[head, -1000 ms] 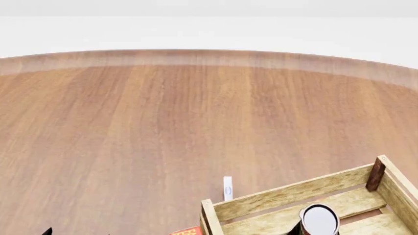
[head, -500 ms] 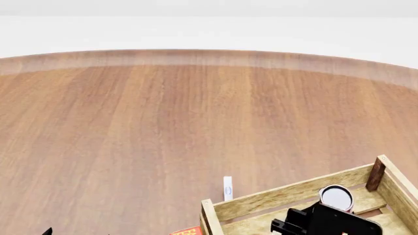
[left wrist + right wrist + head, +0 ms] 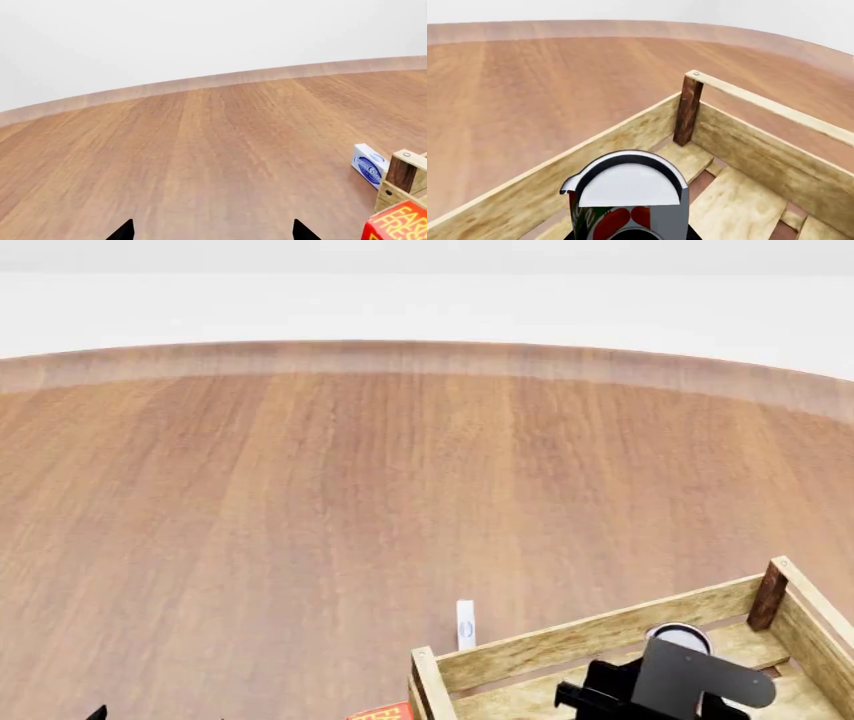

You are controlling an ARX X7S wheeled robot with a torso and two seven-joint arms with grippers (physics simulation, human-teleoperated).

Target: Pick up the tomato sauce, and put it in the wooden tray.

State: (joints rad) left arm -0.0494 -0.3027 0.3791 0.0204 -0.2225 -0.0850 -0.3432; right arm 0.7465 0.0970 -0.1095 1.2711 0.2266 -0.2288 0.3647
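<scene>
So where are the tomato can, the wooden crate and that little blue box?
tomato sauce [image 3: 627, 192]: right wrist view, silver-white top.
wooden tray [image 3: 587, 635]: head view, far side wall.
blue box [image 3: 368, 167]: left wrist view, printed face.

We see a big round wood table [image 3: 334, 500], warm brown grain running away from us, with a paler band along its curved far edge. Behind it, a plain white wall [image 3: 427, 290]. Light is flat and even, no visible shadows.
</scene>
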